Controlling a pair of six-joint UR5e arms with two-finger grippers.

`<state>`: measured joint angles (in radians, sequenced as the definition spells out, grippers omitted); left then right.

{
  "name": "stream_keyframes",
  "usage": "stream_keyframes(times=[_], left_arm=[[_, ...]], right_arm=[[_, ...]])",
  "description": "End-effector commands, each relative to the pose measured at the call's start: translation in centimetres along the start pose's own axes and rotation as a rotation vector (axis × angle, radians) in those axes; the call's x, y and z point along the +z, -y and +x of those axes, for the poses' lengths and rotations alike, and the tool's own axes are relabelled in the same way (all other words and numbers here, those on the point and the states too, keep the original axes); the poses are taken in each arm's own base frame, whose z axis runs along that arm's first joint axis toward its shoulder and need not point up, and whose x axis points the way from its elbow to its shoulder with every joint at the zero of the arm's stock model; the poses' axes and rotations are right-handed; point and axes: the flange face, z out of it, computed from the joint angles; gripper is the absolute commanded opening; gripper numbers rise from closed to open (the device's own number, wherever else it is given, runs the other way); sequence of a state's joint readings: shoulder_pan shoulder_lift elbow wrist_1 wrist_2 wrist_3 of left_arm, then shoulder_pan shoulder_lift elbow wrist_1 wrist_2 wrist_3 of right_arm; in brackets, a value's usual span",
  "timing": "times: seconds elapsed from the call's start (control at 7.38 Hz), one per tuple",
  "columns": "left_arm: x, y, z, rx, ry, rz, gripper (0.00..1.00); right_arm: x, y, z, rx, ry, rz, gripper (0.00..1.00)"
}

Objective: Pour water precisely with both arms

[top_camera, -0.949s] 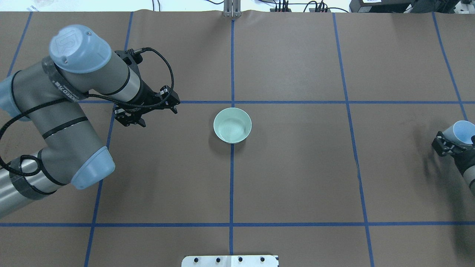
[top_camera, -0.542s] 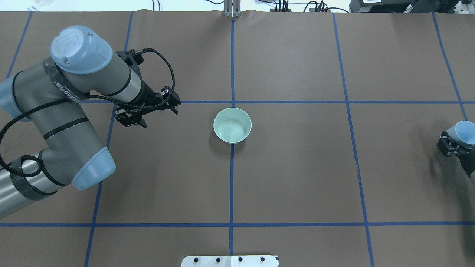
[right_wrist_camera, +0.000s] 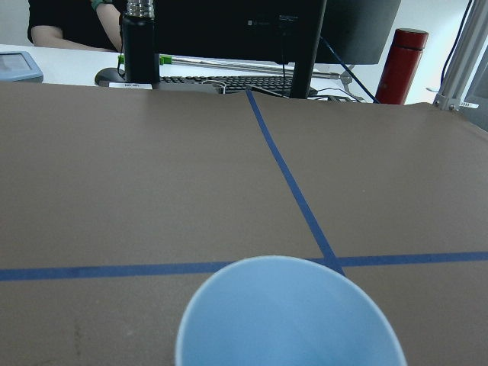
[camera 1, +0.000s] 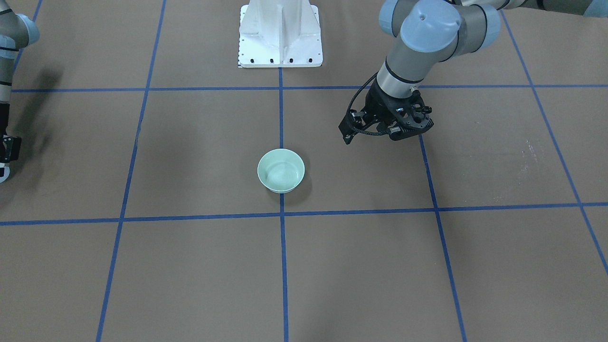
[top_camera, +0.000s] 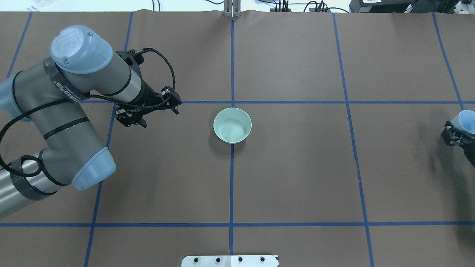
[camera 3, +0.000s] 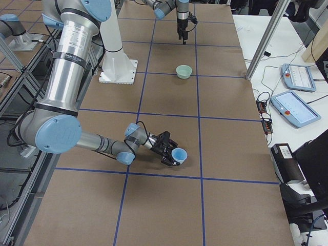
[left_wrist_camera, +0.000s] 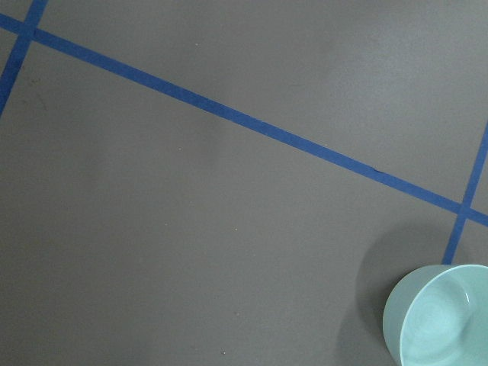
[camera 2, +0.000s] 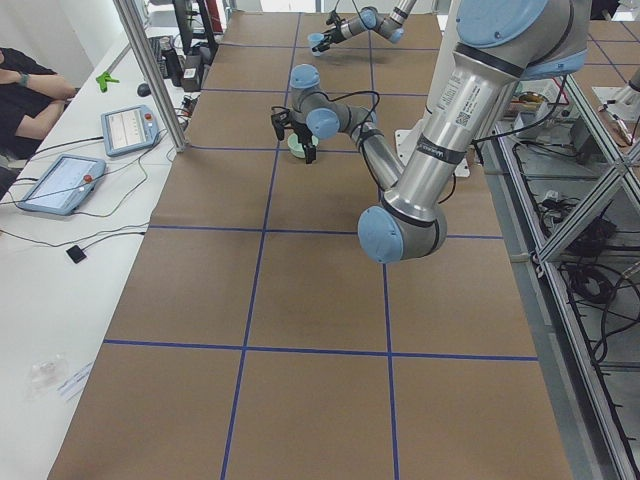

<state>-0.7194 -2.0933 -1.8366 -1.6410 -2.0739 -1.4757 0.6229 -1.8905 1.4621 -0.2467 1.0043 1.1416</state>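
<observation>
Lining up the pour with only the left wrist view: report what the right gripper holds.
Observer: The right gripper is shut on a blue cup.
Operator: Place it relative to the bowl.
Observer: Far off: the bowl sits in the middle of the table, the cup at its right end.
Operator: Now the left gripper.
Observer: The left gripper hangs open and empty, on the bowl's left, apart from it.

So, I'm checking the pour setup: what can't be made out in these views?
- Water level in the blue cup: the right wrist view's bottom edge cuts it off.
- Right gripper: cut by the overhead view's right edge.
- Left gripper opening: hidden under its own body from above; absent from its wrist view.
- Water in the bowl: too faint overhead.
</observation>
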Motion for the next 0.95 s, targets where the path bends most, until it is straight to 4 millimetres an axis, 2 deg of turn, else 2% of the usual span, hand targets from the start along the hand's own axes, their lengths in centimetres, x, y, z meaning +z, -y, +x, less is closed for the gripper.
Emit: stream_keyframes(times=[0.0,0.14,0.27,0.41,0.68,0.81], left_arm=[[-0.1,-0.1,0.1,0.002,-0.003,0.0,1.0],[-0.4,-0.2,0.1,0.004,-0.007,-0.001,1.0],[-0.4,-0.3,0.0,0.006,-0.008,-0.004,1.0],[-0.4,-0.3,0.0,0.009,-0.01,-0.01,1.0],[-1.4,-0.3,0.1,0.024,-0.025,-0.006,1.0],[-2.4,-0.6,-1.8,0.14,-0.025,0.002,1.0]], right_arm=[[0.5,5.5,1.5,-0.144,0.099,-0.056,0.0],[0.4,7.0,0.4,-0.196,0.162,-0.072,0.0],[-0.2,10.3,-2.6,-0.29,0.261,-0.032,0.0],[0.4,13.3,-7.7,-0.314,0.418,-0.05,0.0],[0.8,16.3,-13.4,-0.318,0.533,-0.02,0.0],[0.7,18.4,-17.4,-0.318,0.592,-0.048,0.0]])
